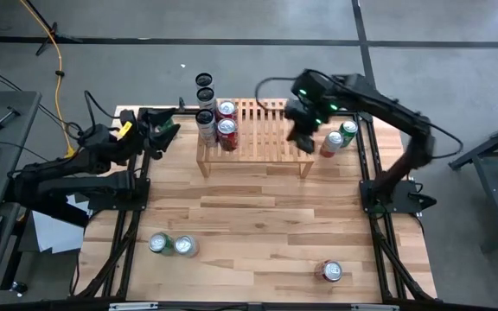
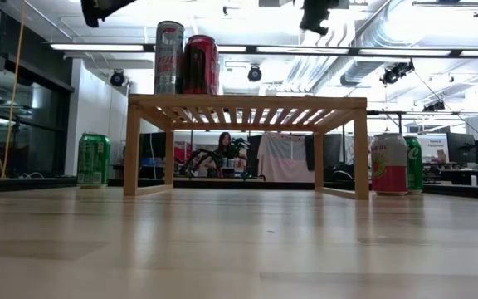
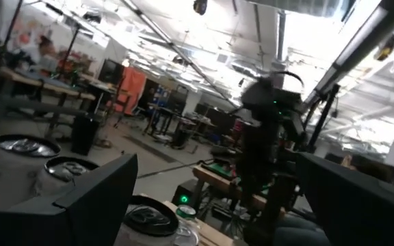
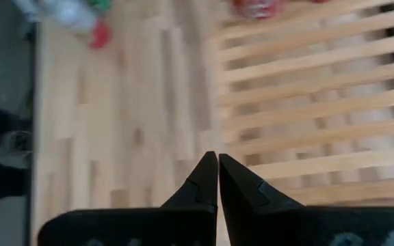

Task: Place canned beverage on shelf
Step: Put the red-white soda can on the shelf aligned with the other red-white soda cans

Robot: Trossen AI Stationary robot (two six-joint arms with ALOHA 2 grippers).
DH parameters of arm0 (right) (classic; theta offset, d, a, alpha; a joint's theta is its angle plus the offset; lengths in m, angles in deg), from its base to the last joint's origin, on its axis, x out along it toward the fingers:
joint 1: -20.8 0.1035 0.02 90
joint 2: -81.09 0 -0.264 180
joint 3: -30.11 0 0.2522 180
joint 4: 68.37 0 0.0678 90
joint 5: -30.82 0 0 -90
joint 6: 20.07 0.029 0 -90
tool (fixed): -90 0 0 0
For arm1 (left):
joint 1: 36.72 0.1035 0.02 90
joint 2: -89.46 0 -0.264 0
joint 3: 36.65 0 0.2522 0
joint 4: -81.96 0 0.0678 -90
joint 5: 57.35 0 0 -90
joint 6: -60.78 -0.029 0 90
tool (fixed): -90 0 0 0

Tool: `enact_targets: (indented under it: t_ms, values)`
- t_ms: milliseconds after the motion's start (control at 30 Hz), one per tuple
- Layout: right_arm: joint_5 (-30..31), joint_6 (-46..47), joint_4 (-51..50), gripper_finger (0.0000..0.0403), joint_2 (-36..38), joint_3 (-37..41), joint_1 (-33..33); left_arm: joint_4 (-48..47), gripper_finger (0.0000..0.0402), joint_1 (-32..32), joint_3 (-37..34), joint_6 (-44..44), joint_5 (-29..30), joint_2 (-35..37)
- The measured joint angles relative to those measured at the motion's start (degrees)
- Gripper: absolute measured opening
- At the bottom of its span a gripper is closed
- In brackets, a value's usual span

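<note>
Light-wood slats of the shelf [image 1: 253, 131] stand at the table's [image 1: 258, 225] far edge in the high view, cans [image 1: 218, 123] on its left end, the left gripper [image 1: 161, 130] near the far left corner, jaws released. In the low view two cans top the shelf. The right wrist view shows the right gripper [image 4: 218, 179] clenched empty above the slats.

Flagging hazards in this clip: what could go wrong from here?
1. The shut right claw hovers over the shelf; sweeping left, it might topple the cans standing there.
2. The open left claw sits beside the tall cans at the table's back edge; a bump could knock them off.
</note>
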Motion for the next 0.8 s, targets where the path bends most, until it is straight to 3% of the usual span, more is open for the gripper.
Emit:
enact_targets:
  t_ms: [100,267,400,567,800]
  values:
    - [-0.48,4.87,8.13,0.0,10.94,13.02,2.83,0.07,0.0385,0.02,0.0,3.69,0.1,-0.64]
    - [3.0,21.49,28.56,0.0,31.18,37.18,10.4,0.26,0.0385,-0.09,0.0,8.81,0.1,-1.72]
    - [3.57,27.92,44.81,0.0,42.51,50.72,16.5,2.29,0.0385,-0.09,0.04,11.83,1.78,-3.21]
    - [9.7,29.75,58.12,0.0,48.37,58.98,20.18,3.85,0.0385,-0.11,0.55,11.93,1.82,-5.12]
    - [14.64,29.75,65.14,0.0,47.72,60.32,21.08,3.61,0.0385,-0.09,1.64,7.05,-2.25,-6.81]
